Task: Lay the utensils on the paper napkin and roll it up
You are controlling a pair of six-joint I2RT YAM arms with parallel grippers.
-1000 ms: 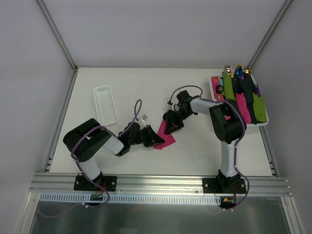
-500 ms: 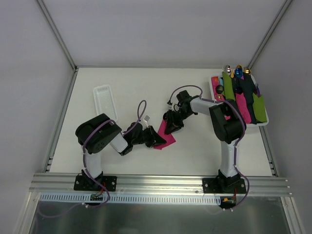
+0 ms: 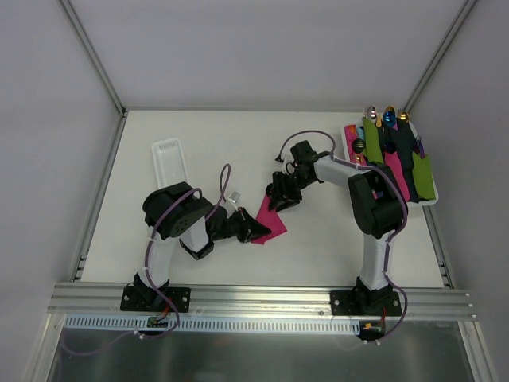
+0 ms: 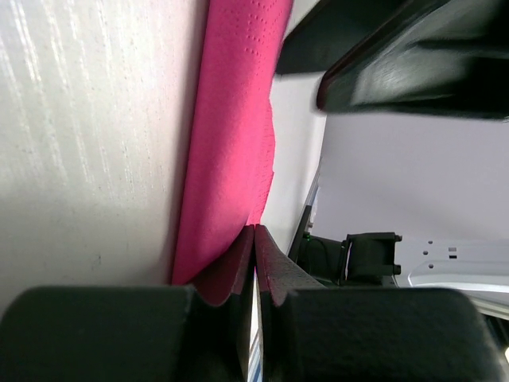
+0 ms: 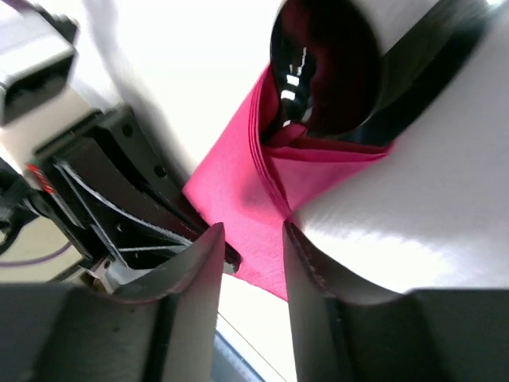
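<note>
Left claw [image 4: 254,232], closed, touches napkin [image 4: 231,135] on white table [image 3: 318,239].

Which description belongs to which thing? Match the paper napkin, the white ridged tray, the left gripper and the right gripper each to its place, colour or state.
Things:
1. paper napkin
2. white ridged tray
3. left gripper
4. right gripper

Descriptions:
A. jaws apart above the pink paper
B. on the left part of the table
C. jaws shut on the napkin's edge
D. magenta, lying between both grippers

Pairs: 1-D, 2-B, 3-C, 4-A
</note>
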